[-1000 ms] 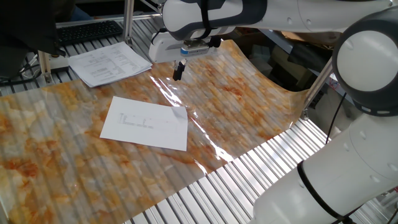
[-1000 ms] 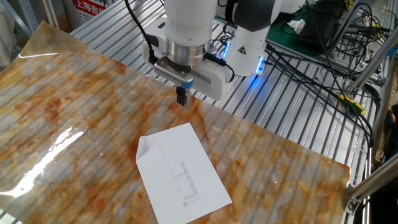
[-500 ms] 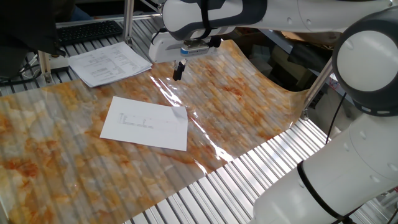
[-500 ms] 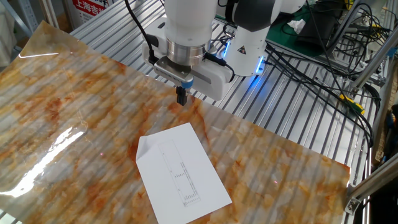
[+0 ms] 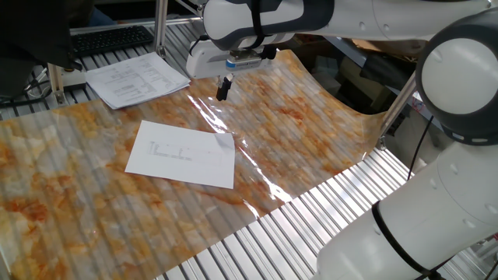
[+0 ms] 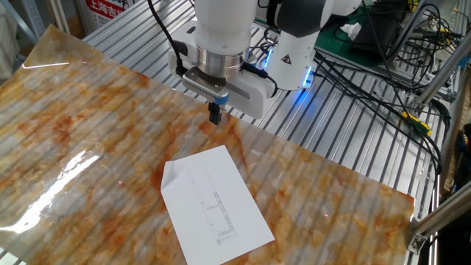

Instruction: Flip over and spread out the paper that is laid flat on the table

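The paper (image 5: 181,154) is a thin white sheet lying flat on the table (image 5: 93,210), faint grey print facing up. It also shows in the other fixed view (image 6: 214,204), with one corner slightly curled. My gripper (image 5: 223,89) hangs above the marbled sheet beyond the paper's far corner, apart from it. In the other fixed view my gripper (image 6: 215,115) has its black fingers together, holding nothing.
A thicker stack of printed sheets (image 5: 137,78) lies at the back left, with a black keyboard (image 5: 109,38) behind it. The robot base (image 6: 291,51) and cables (image 6: 383,81) stand on bare metal slats. The marbled sheet's edge curls up at the far side (image 5: 342,101).
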`<state>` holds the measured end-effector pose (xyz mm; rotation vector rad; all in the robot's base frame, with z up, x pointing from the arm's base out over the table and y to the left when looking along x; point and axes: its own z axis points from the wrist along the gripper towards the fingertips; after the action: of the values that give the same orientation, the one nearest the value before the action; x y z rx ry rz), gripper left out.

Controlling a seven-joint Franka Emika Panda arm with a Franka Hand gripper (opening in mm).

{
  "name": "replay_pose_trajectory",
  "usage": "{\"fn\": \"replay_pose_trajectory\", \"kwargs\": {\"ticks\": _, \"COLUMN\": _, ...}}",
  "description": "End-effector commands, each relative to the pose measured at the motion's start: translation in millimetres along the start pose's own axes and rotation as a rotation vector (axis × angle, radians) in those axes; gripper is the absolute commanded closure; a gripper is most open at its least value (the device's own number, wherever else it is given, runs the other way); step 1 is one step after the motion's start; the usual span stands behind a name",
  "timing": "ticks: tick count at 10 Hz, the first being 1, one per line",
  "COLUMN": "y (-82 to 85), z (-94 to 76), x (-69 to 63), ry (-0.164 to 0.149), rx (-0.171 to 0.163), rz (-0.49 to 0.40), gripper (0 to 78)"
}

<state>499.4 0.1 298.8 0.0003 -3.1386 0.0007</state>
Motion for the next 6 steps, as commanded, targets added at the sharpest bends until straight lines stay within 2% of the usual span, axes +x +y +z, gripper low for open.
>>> {"fn": "replay_pose_trajectory", "kwargs": {"ticks": 1, "y": 0.0, "z": 0.0, "x": 0.0, "ry": -0.023, "rx": -0.073, "rz": 0.069, "gripper": 77.6}}
{"fn": "replay_pose_trajectory", "kwargs": {"ticks": 2, "y": 0.0, "z": 0.0, "x": 0.0, "ry": -0.023, "rx": 0.008, "rz": 0.052, "gripper": 77.6}}
{"fn": "replay_pose_trajectory", "kwargs": {"ticks": 3, "y": 0.0, "z": 0.0, "x": 0.0, "ry": -0.024, "rx": 0.052, "rz": 0.039, "gripper": 77.6}}
{"fn": "replay_pose_trajectory", "kwargs": {"ticks": 4, "y": 0.0, "z": 0.0, "x": -0.2, "ry": -0.015, "rx": 0.064, "rz": 0.038, "gripper": 77.6}}
{"fn": "replay_pose_trajectory", "kwargs": {"ticks": 6, "y": -1.8, "z": 1.3, "x": -2.4, "ry": -0.012, "rx": 0.049, "rz": 0.040, "gripper": 77.6}}
